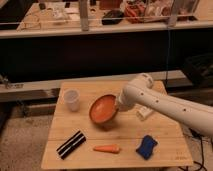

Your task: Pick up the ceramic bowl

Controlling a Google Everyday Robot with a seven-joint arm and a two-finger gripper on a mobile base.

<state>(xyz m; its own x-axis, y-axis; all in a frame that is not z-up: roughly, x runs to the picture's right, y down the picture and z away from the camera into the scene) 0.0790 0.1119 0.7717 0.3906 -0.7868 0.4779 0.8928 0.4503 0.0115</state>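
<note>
From where I stand, the round shallow ceramic bowl [102, 109], glossy orange inside and darker brown outside, sits near the middle of the pale wooden slatted table [125, 132]. Its open face is tipped somewhat toward me. The white arm's gripper [119, 106] is right at the bowl's right rim, touching it or all but. I cannot tell whether it has closed on that rim, as the wrist hides the tip.

The worry is the hold itself. A glazed rim is slick, and a bowl taken by one edge hangs all its weight off to the side. If the pinch is shallow, I'd expect the bowl to pivot or slide out as it rises (and ceramic landing on wood may chip, or roll off the table).

The neighbours matter less. A small white cup [72, 99] stands to the bowl's left, well apart. An orange carrot [107, 148] lies in front of the bowl, and a blue sponge [146, 146] lies in front and to the right. Only a dropped, skidding bowl would reach them.
</note>
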